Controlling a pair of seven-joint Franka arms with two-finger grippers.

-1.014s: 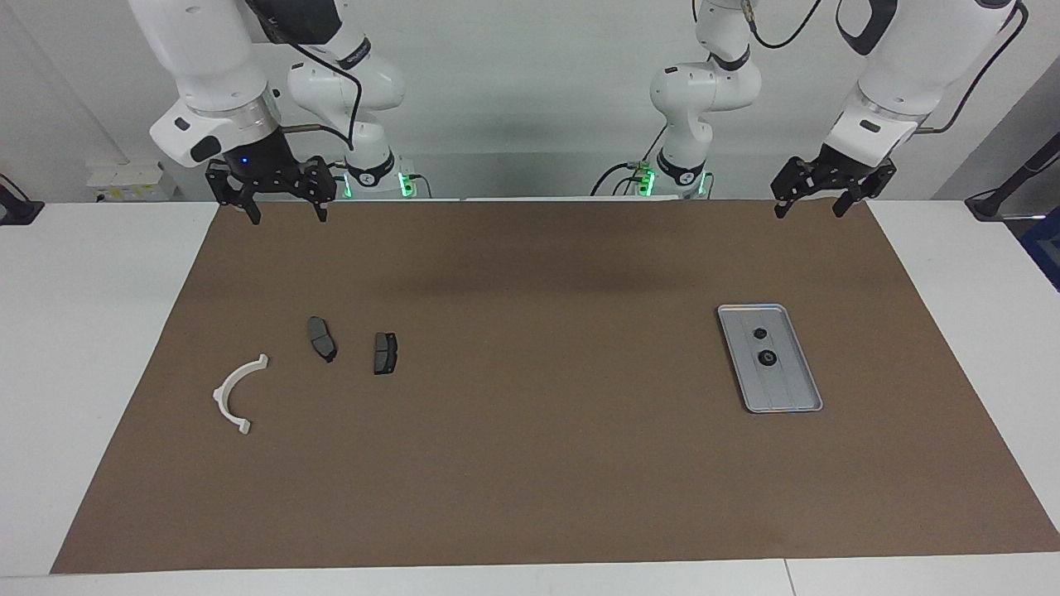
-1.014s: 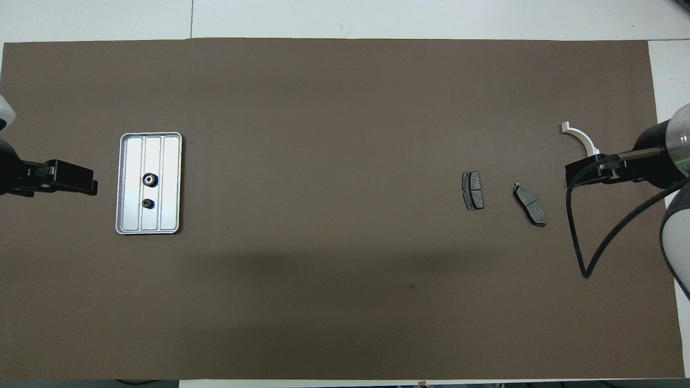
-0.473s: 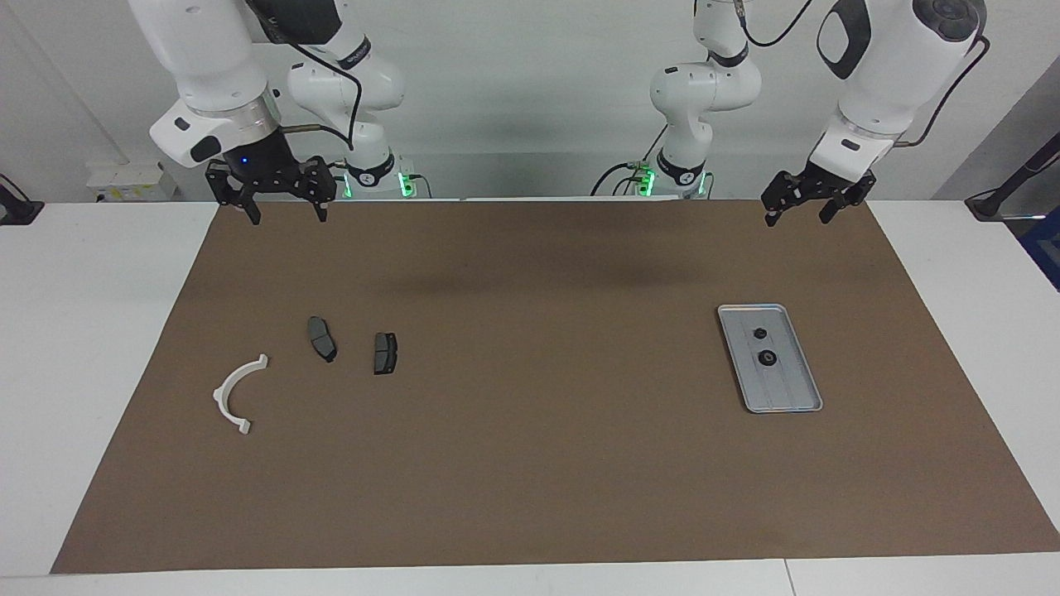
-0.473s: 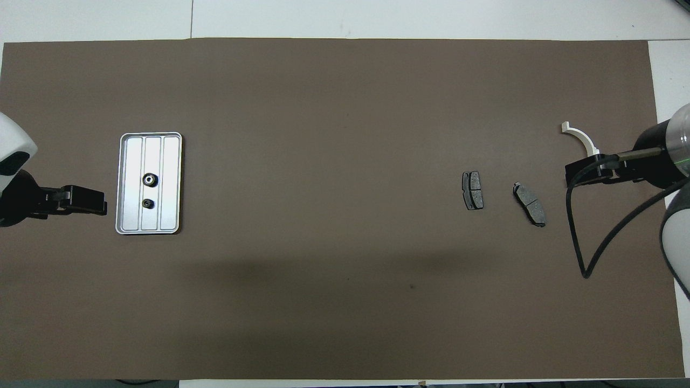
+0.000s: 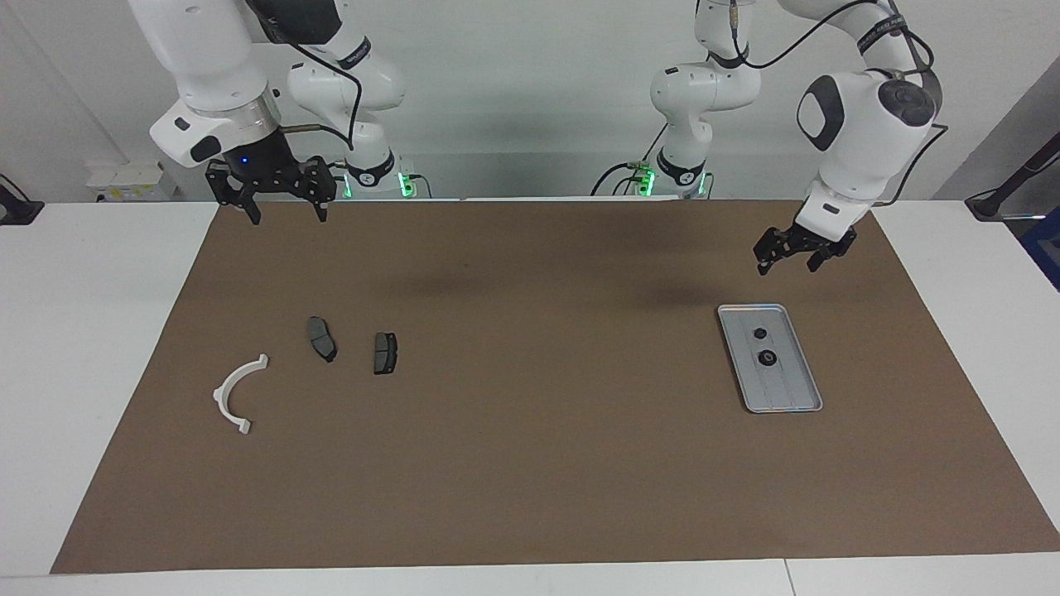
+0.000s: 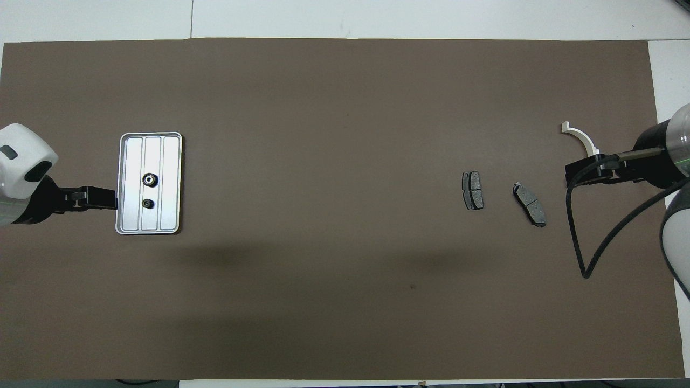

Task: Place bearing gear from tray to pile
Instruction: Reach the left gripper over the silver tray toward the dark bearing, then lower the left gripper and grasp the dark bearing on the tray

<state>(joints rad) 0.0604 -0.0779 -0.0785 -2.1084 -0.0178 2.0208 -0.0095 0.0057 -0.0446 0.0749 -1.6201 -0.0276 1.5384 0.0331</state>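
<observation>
The silver-grey tray (image 5: pixel 787 391) lies on the brown mat toward the left arm's end and also shows in the overhead view (image 6: pixel 170 161). Two small dark gears lie in it, a larger one (image 5: pixel 768 358) (image 6: pixel 150 180) and a smaller one (image 5: pixel 759 334) (image 6: pixel 146 203). The pile lies toward the right arm's end: a white half-ring (image 5: pixel 222 393) (image 6: pixel 582 137) and two dark brake pads (image 5: pixel 322 338) (image 5: pixel 385 353). My left gripper (image 5: pixel 787 263) (image 6: pixel 105 198) is open and empty, up in the air over the mat just beside the tray. My right gripper (image 5: pixel 286 213) (image 6: pixel 572 175) is open and empty and waits high over the mat's edge.
The brown mat (image 5: pixel 530 463) covers most of the white table. The right arm's black cable (image 6: pixel 579 237) hangs over the mat beside the pile. In the overhead view the right gripper hides one end of the half-ring.
My left gripper has come down and moved toward the tray, still open. The right arm, the gears and the pile have not moved.
</observation>
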